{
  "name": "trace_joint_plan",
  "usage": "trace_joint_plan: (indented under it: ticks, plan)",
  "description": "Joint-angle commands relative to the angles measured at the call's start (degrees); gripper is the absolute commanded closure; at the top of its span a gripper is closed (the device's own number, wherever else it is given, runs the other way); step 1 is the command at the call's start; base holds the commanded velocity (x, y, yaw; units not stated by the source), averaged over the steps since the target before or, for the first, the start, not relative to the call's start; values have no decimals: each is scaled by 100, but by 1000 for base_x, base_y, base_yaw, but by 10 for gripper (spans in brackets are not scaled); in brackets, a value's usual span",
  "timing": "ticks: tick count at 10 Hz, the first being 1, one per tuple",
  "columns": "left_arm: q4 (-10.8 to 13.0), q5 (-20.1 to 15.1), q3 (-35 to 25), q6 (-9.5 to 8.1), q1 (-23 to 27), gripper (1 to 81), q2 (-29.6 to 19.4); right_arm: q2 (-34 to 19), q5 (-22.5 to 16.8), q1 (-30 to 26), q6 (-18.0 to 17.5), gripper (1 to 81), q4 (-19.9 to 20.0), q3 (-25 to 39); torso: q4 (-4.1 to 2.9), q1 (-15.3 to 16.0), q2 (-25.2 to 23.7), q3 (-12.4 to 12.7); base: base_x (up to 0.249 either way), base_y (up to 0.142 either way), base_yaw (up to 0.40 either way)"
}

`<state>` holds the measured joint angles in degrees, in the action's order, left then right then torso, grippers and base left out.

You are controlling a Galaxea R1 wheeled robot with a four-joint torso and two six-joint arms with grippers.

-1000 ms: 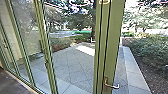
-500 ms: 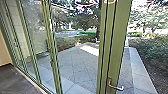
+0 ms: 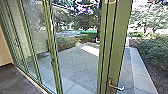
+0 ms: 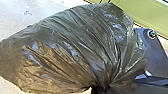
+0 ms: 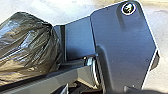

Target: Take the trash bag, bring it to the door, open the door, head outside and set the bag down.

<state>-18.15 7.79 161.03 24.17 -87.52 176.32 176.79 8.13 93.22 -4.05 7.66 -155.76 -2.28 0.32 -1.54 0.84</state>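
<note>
Beside the dark plate (image 5: 120, 45) of the robot's body, I see the black trash bag (image 4: 75, 47) with its folds drawn tight into a gathered neck, and the left end effector (image 4: 100, 89) holds it there. The right end effector I cannot read, neither wide nor narrow. Ahead of the robot stands a green-framed door (image 3: 118, 37) with a metal lever handle (image 3: 116, 87) low on its upright; whether it is ajar, I cannot tell. Tall glass panels (image 3: 37, 37) in green frames run along the edge of the dark floor (image 3: 15, 80), near a pale wall (image 3: 4, 51). Beyond lies a paved yard (image 3: 75, 61) with a sunlit patch, and shrubs (image 3: 152, 50) past a pale strip of paving (image 3: 140, 67).
</note>
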Motion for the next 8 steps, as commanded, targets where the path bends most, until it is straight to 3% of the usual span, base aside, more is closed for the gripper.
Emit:
trace_joint_plan:
  ticks: [1,7,8]
  plan:
    - [13,-252,17,26,336,811,-18,52,-303,-220,27,10,-54,29,0,0,0,0,0,-77,0]
    - [-39,-278,8,-9,327,811,-18,0,-303,-220,18,10,25,37,0,-2,0,0,0,0,0]
    - [-31,-460,-1,-18,327,811,-44,-35,-303,-194,18,10,25,116,0,-2,0,0,0,0,0]
